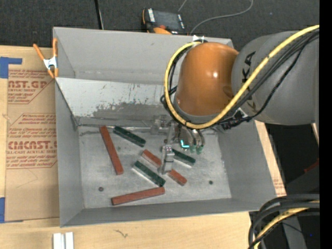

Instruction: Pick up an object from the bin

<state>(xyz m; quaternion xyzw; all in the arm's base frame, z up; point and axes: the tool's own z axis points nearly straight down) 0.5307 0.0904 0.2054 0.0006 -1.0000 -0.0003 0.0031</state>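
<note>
My gripper hangs under the arm's orange cover, low over the middle of the bin floor. Its tip sits among a small cluster of bars. One end of a long red-brown bar shows just to its left. A dark green bar with a pale edge lies below and to the left. The other end of the long red-brown bar shows just below and to the right, and a dark green bar lies close on the right. I see nothing held by the gripper.
A long red-brown bar lies slanted at the left of the floor. Another long red-brown bar lies near the front wall. A dark green bar rests near the back wall. The arm covers the bin's right back part.
</note>
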